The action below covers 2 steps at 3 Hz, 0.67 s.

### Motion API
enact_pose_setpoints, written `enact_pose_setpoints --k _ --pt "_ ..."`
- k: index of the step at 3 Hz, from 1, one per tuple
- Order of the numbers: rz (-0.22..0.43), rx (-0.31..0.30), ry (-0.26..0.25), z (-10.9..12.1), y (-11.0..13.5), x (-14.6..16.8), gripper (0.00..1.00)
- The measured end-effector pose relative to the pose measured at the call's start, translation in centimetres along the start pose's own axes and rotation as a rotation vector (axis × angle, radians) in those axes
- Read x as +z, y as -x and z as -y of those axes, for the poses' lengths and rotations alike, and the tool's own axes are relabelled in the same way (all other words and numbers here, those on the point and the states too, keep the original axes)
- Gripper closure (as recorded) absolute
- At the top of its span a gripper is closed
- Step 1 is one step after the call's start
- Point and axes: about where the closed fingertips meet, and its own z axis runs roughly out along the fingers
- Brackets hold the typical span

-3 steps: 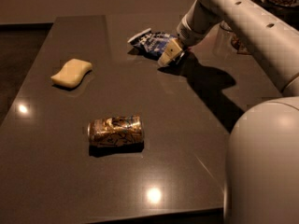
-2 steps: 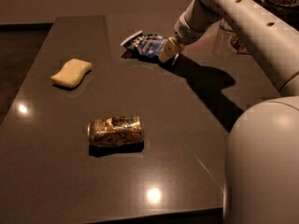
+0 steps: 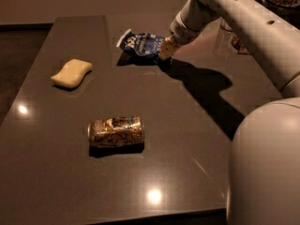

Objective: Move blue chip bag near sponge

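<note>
Camera view is showing the pincer (image 3: 165, 51) sitting over the far part of the surface (image 3: 197, 139), tip touching the right end of the blue chip bag (image 3: 139, 43). It's pinching the foil, though the contact spot is dark. Bag is lying w/ long axis running roughly left-right, extending left from the pincer, crumpled, white edge pointing up-left. A shadow is showing under its near side, so it may be riding slightly off the surface, not sure. Sponge (image 3: 71, 73) is lying further left and nearer the cam, well apart from the bag, long axis running diag. Key relation: sponge is sitting left and toward cam from the pincer, w/ the bag lying on the pincer's sponge-facing side, so the coming move is prob going leftward + nearward, bag leading. Gold can (image 3: 115, 130) is lying on its side nearer cam, off that path, prob not blocking. Arm (image 3: 220, 8) is reaching in from the right. Bag isn't sitting near the sponge yet.
</note>
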Motion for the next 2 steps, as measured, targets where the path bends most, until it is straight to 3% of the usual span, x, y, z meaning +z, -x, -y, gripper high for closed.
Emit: enact_pose_setpoints --k 1,2 --pt "0.016 -0.054 0.037 -2.5 0.7 -0.4 1.0" --pt "0.052 -0.128 0.098 -6.4 1.8 -0.9 1.0"
